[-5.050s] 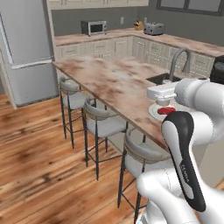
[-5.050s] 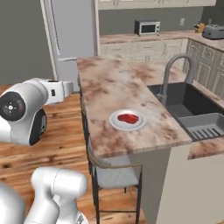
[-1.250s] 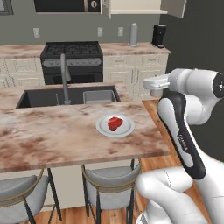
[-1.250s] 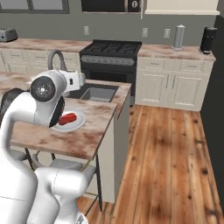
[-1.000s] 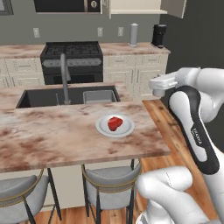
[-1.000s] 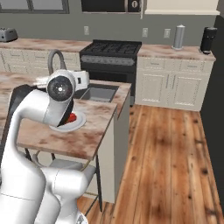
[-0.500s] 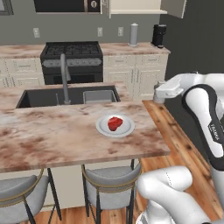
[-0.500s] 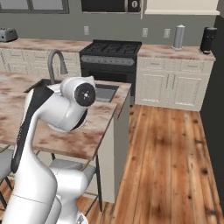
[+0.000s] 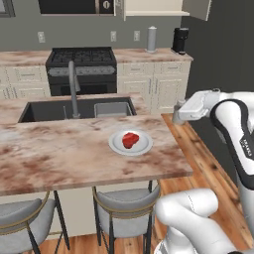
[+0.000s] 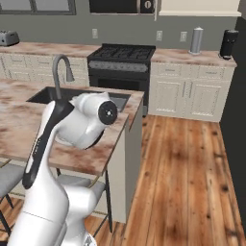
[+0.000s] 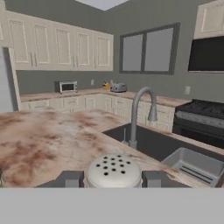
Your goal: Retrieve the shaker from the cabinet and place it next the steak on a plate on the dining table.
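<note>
Hand view: the two dark finger tips of the gripper [image 11: 113,179] stand on either side of a small grey metallic shaker [image 11: 113,171] with a perforated top, each tip pressed close against its side, so the jaws are clamped on it and it is carried off the surface. Beyond it lies the long dining table with its mottled brown-and-cream marble top [image 11: 48,140], then a dark sink with a curved metal faucet [image 11: 141,111]. From the left base view, the white arm's hand [image 9: 193,106] hangs in the air just past the right end of that table [image 9: 59,158], where a small red steak [image 9: 130,139] lies on a round white-grey plate [image 9: 143,147].
</note>
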